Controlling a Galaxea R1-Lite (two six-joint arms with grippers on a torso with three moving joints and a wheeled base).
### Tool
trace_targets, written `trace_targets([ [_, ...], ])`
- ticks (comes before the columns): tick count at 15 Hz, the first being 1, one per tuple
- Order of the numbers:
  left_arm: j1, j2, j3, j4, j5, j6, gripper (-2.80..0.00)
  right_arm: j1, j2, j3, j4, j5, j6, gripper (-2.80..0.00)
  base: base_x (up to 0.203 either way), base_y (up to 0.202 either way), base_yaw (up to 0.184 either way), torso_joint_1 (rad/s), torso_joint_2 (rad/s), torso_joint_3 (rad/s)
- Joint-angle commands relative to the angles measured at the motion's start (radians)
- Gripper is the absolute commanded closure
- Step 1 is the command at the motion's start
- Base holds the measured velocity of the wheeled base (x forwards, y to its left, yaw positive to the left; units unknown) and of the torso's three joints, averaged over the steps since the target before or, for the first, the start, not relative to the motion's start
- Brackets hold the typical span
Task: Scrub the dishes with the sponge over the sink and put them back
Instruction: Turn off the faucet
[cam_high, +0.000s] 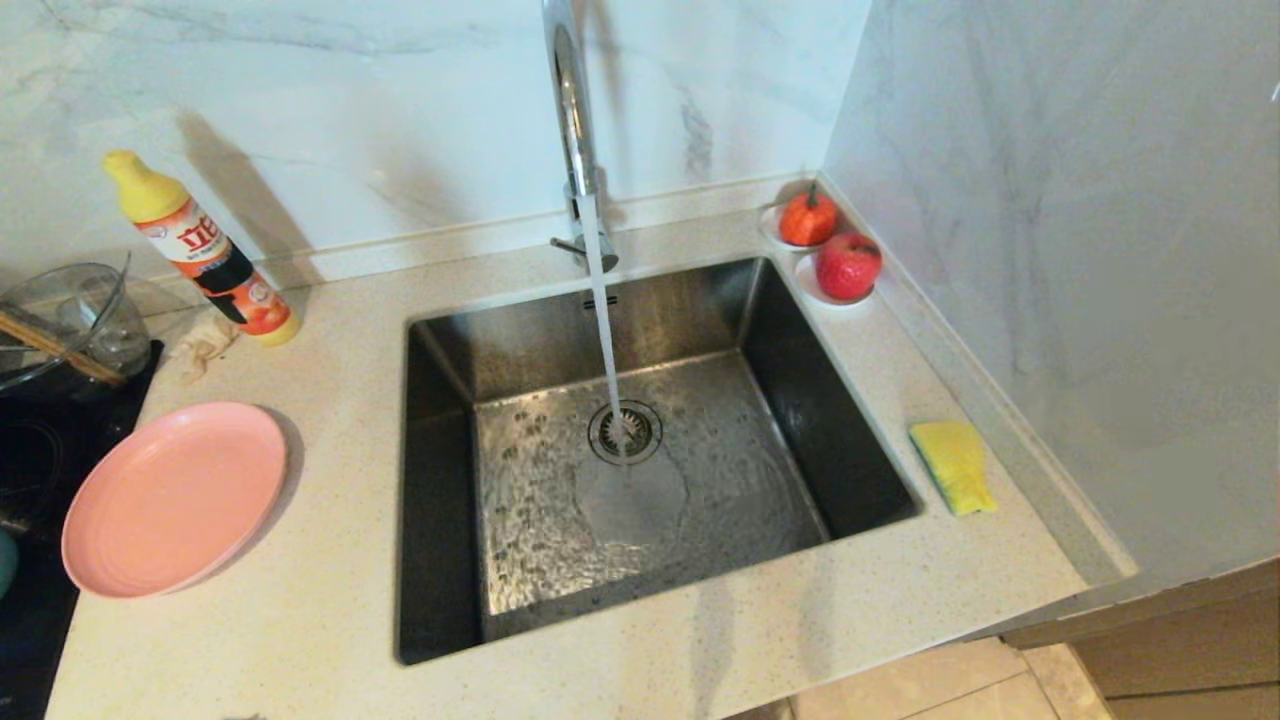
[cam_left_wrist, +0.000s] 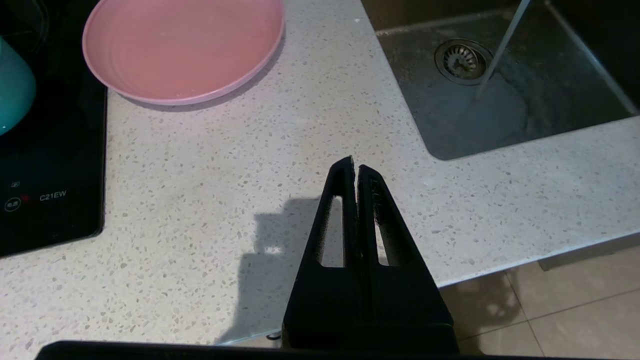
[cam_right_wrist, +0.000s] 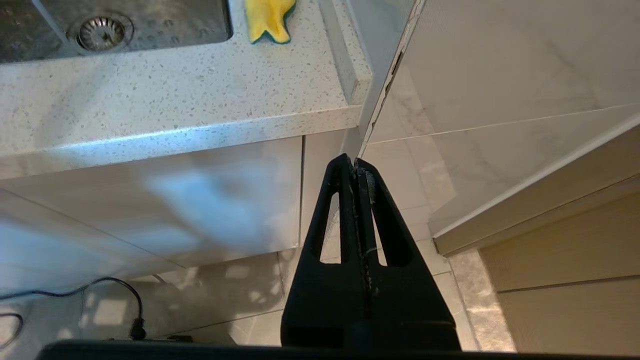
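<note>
Left end effector (cam_left_wrist: 354, 167) is hanging over the front edge of the bench (cam_left_wrist: 310, 125), fingers pressed together and holding nothing; right end effector (cam_right_wrist: 354, 164) is hanging above bench level by the front edge, likewise pressed together and empty. Water is running from the faucet (cam_high: 572, 120) into the sink (cam_high: 780, 400). Pink plate (cam_high: 172, 497) is sitting left of the sink, the teal bowl (cam_left_wrist: 12, 87) is resting on the black cooktop (cam_left_wrist: 50, 165), and the sponge (cam_high: 954, 464) is lying on the right.

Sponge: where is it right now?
In the head view the sponge lies on the counter on the robot's right, between the sink and the side wall, nearer the robot than the two red fruits.
</note>
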Motion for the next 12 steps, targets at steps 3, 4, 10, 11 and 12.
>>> trace_targets([
  [3, 0.001, 0.000, 0.000, 0.000, 0.000, 0.000, 0.00, 0.000, 0.001, 0.007, -0.018, -0.015, 0.053, 0.00, 0.000, 0.000, 0.000, 0.000, 0.00, 0.000],
  [4, 0.000, 0.000, 0.000, 0.000, 0.000, 0.000, 0.00, 0.000, 0.001, 0.007, -0.018, -0.015, 0.053, 0.00, 0.000, 0.000, 0.000, 0.000, 0.00, 0.000],
  [10, 0.001, 0.000, 0.000, 0.000, 0.000, 0.000, 0.00, 0.000, 0.001, 0.007, -0.018, -0.015, 0.053, 0.00, 0.000, 0.000, 0.000, 0.000, 0.00, 0.000],
  [11, 0.000, 0.000, 0.000, 0.000, 0.000, 0.000, 0.00, 0.000, 0.001, 0.007, -0.018, -0.015, 0.053, 0.00, 0.000, 0.000, 0.000, 0.000, 0.00, 0.000],
  [12, 0.000, 0.000, 0.000, 0.000, 0.000, 0.000, 0.00, 0.000, 0.001, 0.007, -0.018, -0.015, 0.053, 0.00, 0.000, 0.000, 0.000, 0.000, 0.00, 0.000],
])
